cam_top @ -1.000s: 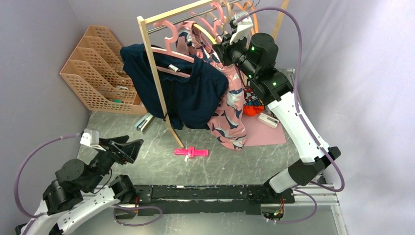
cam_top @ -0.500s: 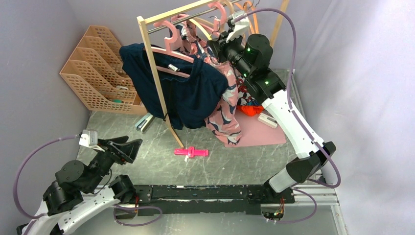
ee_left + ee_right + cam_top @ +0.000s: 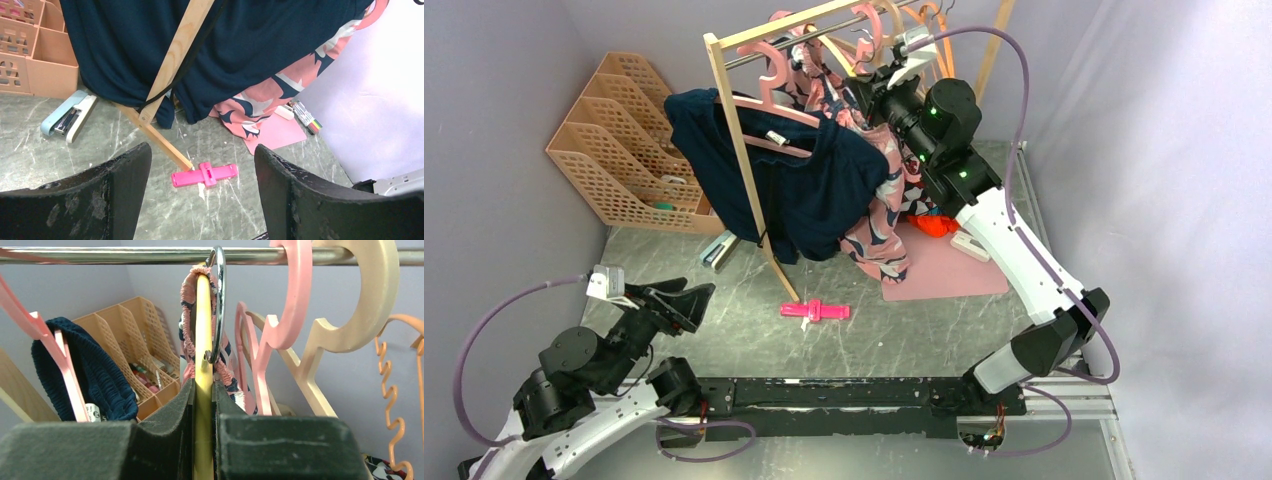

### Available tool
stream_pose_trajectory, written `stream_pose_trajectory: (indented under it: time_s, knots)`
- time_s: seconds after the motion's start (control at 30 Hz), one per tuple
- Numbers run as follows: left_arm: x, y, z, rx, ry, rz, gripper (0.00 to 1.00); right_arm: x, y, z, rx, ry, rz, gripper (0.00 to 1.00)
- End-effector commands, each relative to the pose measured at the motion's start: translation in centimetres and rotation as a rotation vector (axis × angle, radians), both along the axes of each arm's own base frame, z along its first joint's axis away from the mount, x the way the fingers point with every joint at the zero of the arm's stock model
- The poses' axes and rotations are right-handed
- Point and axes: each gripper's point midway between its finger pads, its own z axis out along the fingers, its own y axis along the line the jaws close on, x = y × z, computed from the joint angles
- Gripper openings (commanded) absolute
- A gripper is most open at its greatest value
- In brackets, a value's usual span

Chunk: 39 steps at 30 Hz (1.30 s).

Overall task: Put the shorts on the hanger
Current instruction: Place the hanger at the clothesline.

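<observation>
Pinching the hanger, shorts draped on it, the right gripper has its hook near the rail, not yet over it; next, hook it on gently; left gripper gapes idle.

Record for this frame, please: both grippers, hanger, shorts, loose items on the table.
right gripper: shut on the hanger, up at the rail
left gripper: open, low over the table, holding nothing
hanger: metal hook free near the rail
shorts: waistband over the hanger, legs hanging down
table items: pink clip, stapler
</observation>
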Motion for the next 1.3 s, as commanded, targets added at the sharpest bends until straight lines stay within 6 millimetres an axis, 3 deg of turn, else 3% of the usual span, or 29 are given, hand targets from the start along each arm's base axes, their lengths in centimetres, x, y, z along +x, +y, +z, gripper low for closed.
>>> stream_pose_trajectory:
  time_s: [0.0,0.23,0.37,0.57,0.8,1.0,1.27]
  knots:
    - [0.2,0.2,-0.2,0.001,0.005,0.02,0.79,-3.4,-0.6,5.2,0.03,-0.166,0.074,0.0]
    - [0.1,0.4,-0.1,-0.007,-0.003,0.022,0.79,-9.2,2.5,3.9,-0.005,-0.08,0.41,0.0]
    - [0.1,0.5,0.0,-0.011,-0.002,0.027,0.79,-12.0,2.4,4.1,0.022,-0.06,0.501,0.0]
    - [0.1,0.4,-0.1,-0.009,0.001,0.024,0.79,-7.8,-2.8,3.0,-0.028,0.017,0.109,0.0]
    - [0.3,0.2,-0.3,0.005,0.006,0.025,0.79,-8.1,-5.9,1.7,-0.092,0.061,-0.026,0.0]
    - [0.5,-0.2,-0.5,0.023,0.015,0.015,0.79,-7.5,-4.6,1.9,-0.088,0.048,0.02,0.0]
    - [0.4,-0.3,-0.5,0.023,0.019,0.013,0.78,-5.4,-2.3,3.8,-0.01,-0.043,0.056,0.0]
